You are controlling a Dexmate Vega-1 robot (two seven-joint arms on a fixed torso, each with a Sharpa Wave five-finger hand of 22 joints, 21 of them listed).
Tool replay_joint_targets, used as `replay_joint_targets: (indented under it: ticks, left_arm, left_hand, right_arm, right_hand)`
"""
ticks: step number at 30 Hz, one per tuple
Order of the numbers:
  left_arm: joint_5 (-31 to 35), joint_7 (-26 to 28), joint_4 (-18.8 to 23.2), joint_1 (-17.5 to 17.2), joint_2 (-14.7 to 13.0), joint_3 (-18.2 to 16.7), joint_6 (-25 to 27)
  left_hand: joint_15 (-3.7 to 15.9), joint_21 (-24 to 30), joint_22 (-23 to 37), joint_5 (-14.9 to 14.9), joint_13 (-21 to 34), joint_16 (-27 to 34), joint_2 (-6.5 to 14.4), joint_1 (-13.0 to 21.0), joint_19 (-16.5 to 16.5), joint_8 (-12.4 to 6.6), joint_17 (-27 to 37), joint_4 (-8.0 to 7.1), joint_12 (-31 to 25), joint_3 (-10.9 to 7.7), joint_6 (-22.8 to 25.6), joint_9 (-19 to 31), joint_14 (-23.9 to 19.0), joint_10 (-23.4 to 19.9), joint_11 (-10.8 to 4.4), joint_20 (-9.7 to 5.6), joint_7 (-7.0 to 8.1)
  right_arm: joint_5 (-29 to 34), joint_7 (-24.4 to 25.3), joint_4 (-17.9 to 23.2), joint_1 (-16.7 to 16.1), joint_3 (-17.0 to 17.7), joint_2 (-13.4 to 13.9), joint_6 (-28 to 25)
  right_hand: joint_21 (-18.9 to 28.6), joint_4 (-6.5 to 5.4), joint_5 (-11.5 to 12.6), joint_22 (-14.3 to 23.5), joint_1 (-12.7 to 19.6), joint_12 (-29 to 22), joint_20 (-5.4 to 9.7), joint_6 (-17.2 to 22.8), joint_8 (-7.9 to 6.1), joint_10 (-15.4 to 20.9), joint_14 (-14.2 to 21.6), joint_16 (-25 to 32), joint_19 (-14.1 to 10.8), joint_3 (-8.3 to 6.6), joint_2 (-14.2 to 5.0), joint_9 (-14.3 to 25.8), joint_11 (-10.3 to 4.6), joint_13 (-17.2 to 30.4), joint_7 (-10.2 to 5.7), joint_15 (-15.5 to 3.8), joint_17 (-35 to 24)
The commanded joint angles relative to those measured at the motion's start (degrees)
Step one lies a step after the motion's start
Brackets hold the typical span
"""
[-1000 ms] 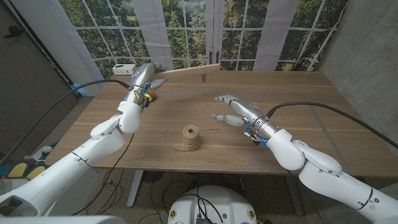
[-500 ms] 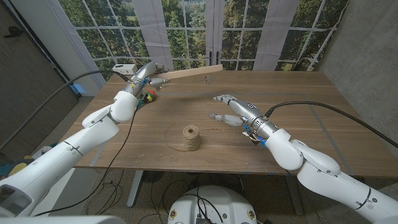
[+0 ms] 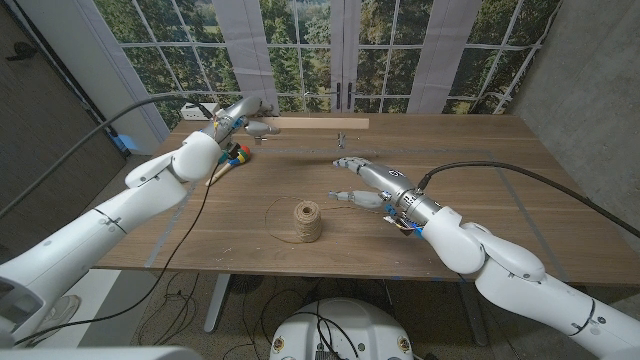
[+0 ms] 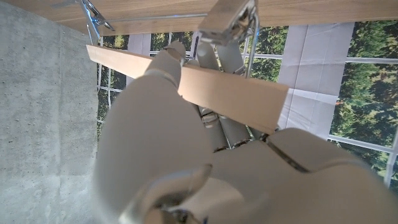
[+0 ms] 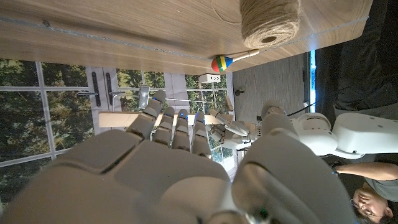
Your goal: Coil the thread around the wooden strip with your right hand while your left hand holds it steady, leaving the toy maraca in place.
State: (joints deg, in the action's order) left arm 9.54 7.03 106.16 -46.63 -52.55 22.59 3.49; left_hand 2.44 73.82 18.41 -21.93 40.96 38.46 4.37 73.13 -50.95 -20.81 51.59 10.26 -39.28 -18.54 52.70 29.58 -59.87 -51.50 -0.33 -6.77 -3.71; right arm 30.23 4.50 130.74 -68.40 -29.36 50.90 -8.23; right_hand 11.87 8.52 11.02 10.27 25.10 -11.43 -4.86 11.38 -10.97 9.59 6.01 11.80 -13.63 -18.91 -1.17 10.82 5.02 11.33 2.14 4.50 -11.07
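My left hand (image 3: 243,119) grips one end of the pale wooden strip (image 3: 318,124) and holds it level in the air over the table's far side. In the left wrist view the strip (image 4: 205,86) crosses between the fingers of that hand (image 4: 186,162). The spool of brown thread (image 3: 307,221) stands near the table's front middle, a loose loop of thread (image 3: 274,208) lying beside it. My right hand (image 3: 364,182) hovers open to the right of the spool, fingers spread and holding nothing. The colourful toy maraca (image 3: 231,158) lies on the table below my left hand.
A small upright object (image 3: 342,137) hangs above the wooden table (image 3: 500,180) below the strip. The right wrist view shows the spool (image 5: 268,22), the maraca (image 5: 224,63), the strip (image 5: 118,119) and a person (image 5: 373,205) at the picture's edge. Windows stand behind the table.
My left arm has swung the strip from a tilt to level, further over the table. My right hand has drifted slightly left toward the spool.
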Motion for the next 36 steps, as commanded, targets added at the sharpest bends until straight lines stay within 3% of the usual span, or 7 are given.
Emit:
replay_joint_targets:
  ticks: [1,14,18,22,27,28,36]
  left_arm:
    - [-1.89,-1.01,0.39,-0.02,-0.4,-0.75,-1.23]
    - [-2.49,-1.55,0.8,-0.22,-1.02,-1.2,-1.42]
    - [-2.83,-1.56,0.72,-0.31,-1.02,-1.36,-1.57]
    - [-3.2,-1.81,0.7,-0.27,-0.98,-1.35,-1.68]
    - [-2.97,-2.03,0.96,-0.17,-1.08,-1.16,-1.42]
    - [-3.12,-2.27,0.97,-0.1,-1.09,-1.13,-1.3]
    - [-2.85,-2.44,1.37,0.37,-0.98,-0.89,-0.66]
  left_hand:
    - [9.45,0.59,6.0,-0.73,12.21,17.56,-0.05,-0.09,0.36,-0.36,9.88,-13.72,0.01,-14.24,0.55,0.56,-17.94,-1.32,-1.34,-2.6,-0.12]
    - [9.46,1.26,5.04,-1.43,11.83,18.23,-0.23,-0.41,0.4,-0.01,12.32,-14.42,0.51,-15.16,0.4,1.77,-17.71,-1.57,-1.36,-2.86,0.05]
    - [9.45,1.43,4.77,-1.57,11.94,17.96,-0.29,-0.43,0.41,0.06,12.36,-14.52,0.53,-15.35,0.43,2.06,-17.47,-1.58,-1.38,-2.9,0.05]
    - [9.45,1.63,4.67,-1.66,12.01,17.82,-0.32,-0.43,0.48,0.13,12.41,-14.58,0.57,-15.5,0.44,2.28,-17.46,-1.53,-1.5,-2.91,0.04]
    - [9.45,2.0,4.48,-1.81,12.09,17.84,-0.41,-0.43,0.58,0.23,12.75,-14.67,0.65,-15.75,0.49,2.68,-17.74,-1.5,-1.52,-2.97,0.1]
    - [9.43,2.04,4.34,-1.84,12.15,17.69,-0.42,-0.44,0.58,0.27,12.65,-14.7,0.66,-15.8,0.47,2.78,-17.67,-1.49,-1.55,-3.03,0.05]
    - [9.45,2.6,3.88,-2.03,12.12,17.36,-0.58,-0.46,0.57,0.47,12.85,-14.86,0.82,-16.16,0.51,3.41,-17.69,-1.62,-1.55,-3.14,0.16]
  right_arm:
    - [5.64,-6.73,2.76,3.12,-4.82,-0.07,-2.09]
    - [11.07,-14.53,3.68,6.71,-8.33,-2.12,-4.6]
    - [12.48,-17.39,4.14,7.89,-9.09,-2.39,-5.04]
    - [13.79,-20.67,4.33,9.23,-9.99,-2.8,-5.43]
    - [15.8,-25.3,4.57,10.95,-11.26,-3.36,-6.26]
    - [16.24,-26.13,4.66,11.23,-11.47,-3.41,-6.34]
    - [20.36,-35.18,5.26,14.32,-13.54,-4.55,-7.74]
  right_hand:
    - [0.18,0.59,0.61,0.11,1.7,0.33,-0.09,-1.55,0.4,-1.04,1.04,0.3,-0.95,-0.37,0.1,0.1,-0.68,0.27,-0.77,-0.47,-0.13]
    - [0.85,1.66,1.27,0.15,6.88,-0.15,0.56,-1.59,-0.26,-0.81,4.08,1.06,-3.33,-2.2,-1.36,0.17,-1.88,0.36,-1.78,-1.89,-0.16]
    - [0.67,2.11,1.41,0.14,11.81,-0.22,0.64,-1.17,-0.59,-1.02,4.13,0.69,-3.5,-3.78,-1.75,0.18,-2.03,0.41,-6.75,-2.07,-0.12]
    - [0.59,2.04,1.29,0.15,13.43,-0.03,0.65,-2.2,-0.19,-1.6,3.88,0.5,-3.5,-4.19,-1.78,0.18,-2.87,0.43,-8.06,-2.23,-0.12]
    - [0.39,1.76,0.88,0.17,15.91,0.33,0.5,-3.8,0.26,-3.0,3.24,0.19,-3.28,-4.64,-1.64,0.19,-3.43,0.49,-11.86,-2.66,-0.16]
    - [0.32,1.77,0.72,0.19,17.13,0.28,0.42,-3.84,0.12,-3.23,3.11,0.17,-3.16,-4.98,-1.85,0.2,-3.88,0.52,-14.11,-2.75,-0.2]
    - [0.03,2.03,0.28,0.27,20.7,0.73,-0.46,-6.69,0.67,-5.89,1.73,-0.24,-2.24,-5.8,-1.59,0.2,-5.03,0.62,-14.73,-3.23,-0.24]
